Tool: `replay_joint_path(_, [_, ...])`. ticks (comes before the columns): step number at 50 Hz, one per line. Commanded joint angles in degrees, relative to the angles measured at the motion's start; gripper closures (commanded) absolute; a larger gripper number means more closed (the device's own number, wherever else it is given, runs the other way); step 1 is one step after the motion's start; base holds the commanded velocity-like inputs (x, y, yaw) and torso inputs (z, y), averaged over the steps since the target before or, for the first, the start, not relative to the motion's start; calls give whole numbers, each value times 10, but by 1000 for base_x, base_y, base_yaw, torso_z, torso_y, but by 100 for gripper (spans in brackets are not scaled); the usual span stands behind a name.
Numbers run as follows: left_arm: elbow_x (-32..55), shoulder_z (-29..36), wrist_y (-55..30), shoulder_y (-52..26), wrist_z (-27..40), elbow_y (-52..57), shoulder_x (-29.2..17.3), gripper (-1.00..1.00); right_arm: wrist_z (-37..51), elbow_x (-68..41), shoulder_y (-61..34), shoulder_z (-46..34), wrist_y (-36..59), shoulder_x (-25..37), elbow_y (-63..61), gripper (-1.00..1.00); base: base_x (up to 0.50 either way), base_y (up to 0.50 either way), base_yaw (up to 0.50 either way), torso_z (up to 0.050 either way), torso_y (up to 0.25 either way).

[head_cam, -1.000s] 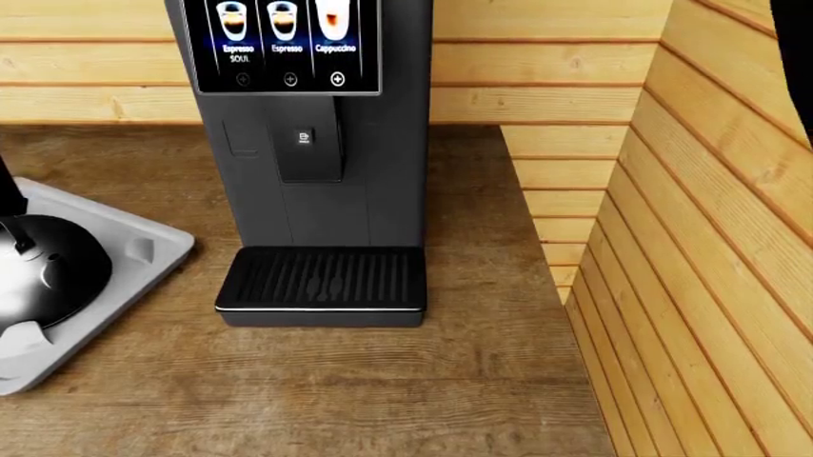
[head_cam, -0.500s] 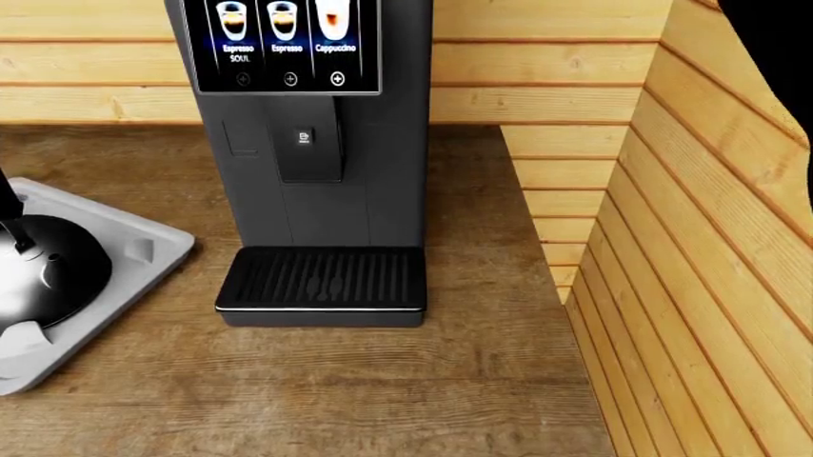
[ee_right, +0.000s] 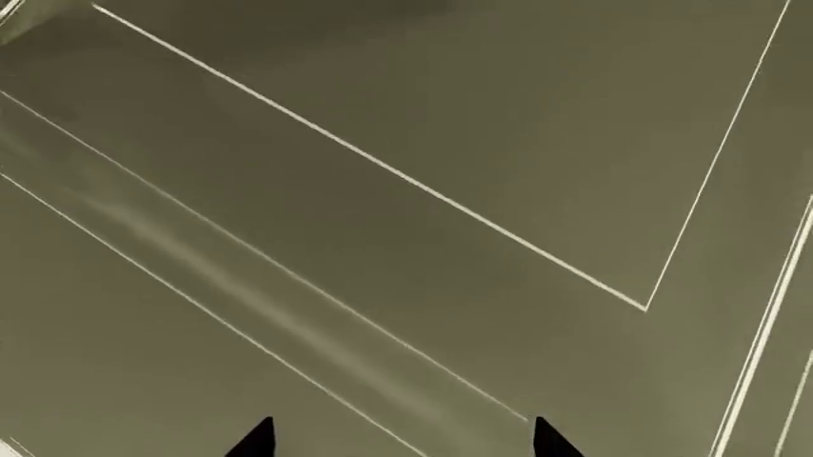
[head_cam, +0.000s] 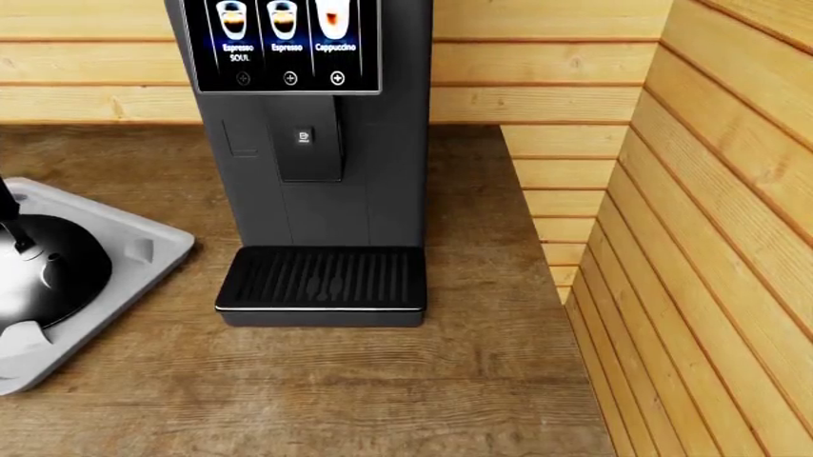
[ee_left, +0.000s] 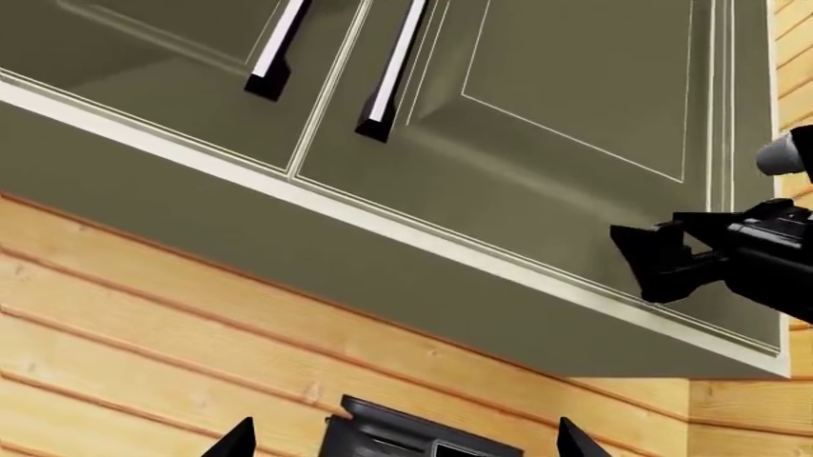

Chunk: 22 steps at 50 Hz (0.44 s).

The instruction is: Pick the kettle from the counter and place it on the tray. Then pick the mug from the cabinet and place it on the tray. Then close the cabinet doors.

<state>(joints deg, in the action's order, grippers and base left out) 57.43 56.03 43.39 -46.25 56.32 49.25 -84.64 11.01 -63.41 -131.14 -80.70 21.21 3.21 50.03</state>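
Observation:
The glossy black-chrome kettle (head_cam: 45, 271) sits on the light grey tray (head_cam: 140, 249) at the left of the wooden counter (head_cam: 318, 390). The mug is out of view. In the left wrist view the two olive cabinet doors (ee_left: 559, 105) look shut, their handles (ee_left: 391, 69) side by side. My left gripper (ee_left: 404, 446) hangs open below the cabinet with nothing between its tips. My right gripper (ee_left: 654, 262) is at the right door's lower corner. Its own view shows the right gripper (ee_right: 402, 443) open, very close to the door panel (ee_right: 420, 190).
A tall dark coffee machine (head_cam: 318, 143) with a drip grille (head_cam: 320, 281) stands mid-counter, its top (ee_left: 406, 436) ahead of the left gripper. Plank walls run along the back (head_cam: 546, 67) and right side (head_cam: 711, 267). Neither arm shows in the head view.
A dark arm shape at the head view's upper right edge grew and then left the picture. The kettle, tray and coffee machine have stayed put.

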Motion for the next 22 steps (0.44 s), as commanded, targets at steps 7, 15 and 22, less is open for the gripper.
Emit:
replay_joint_path(7, [9,-11,-19,-11,1,13,1,-100,52,-65,-34,66,47,88,-155,-100,0,0,0,0,0])
replay_joint_path(15, [13,-16,-30,-16,2,21,3,-100,78,-68,-26,106,72,125,-229,-100,0,0,0,0,0])
replay_joint_path(22, [15,-20,-38,-20,4,26,4,-100,113,-91,-13,134,87,163,-308,-100,0,0,0,0,0])
